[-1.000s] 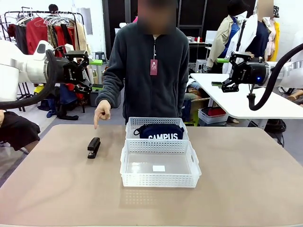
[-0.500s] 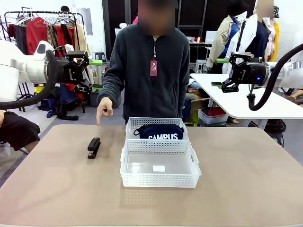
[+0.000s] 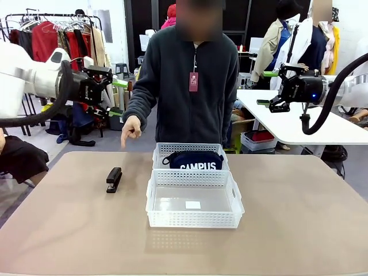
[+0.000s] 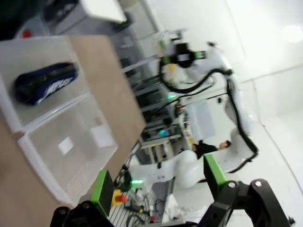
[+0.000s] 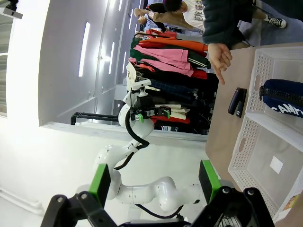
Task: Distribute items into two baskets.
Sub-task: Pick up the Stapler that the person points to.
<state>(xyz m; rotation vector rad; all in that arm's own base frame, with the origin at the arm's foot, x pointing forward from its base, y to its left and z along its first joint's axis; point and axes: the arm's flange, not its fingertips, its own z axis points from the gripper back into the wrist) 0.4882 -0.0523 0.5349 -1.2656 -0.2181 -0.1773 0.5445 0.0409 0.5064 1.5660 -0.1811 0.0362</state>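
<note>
The navy CAMPUS pouch point(image 3: 195, 160) lies in the far basket point(image 3: 190, 148), which sits just behind the near basket point(image 3: 194, 220). The black stapler point(image 3: 114, 179) lies on the table point(image 3: 299, 230), left of the near basket and apart from it. Beyond it, a person's hand point(image 3: 131, 129) points downward. The left gripper point(image 3: 117, 98) and the right gripper point(image 3: 267, 88) hang high to either side of the near basket, jaws spread wide.
</note>
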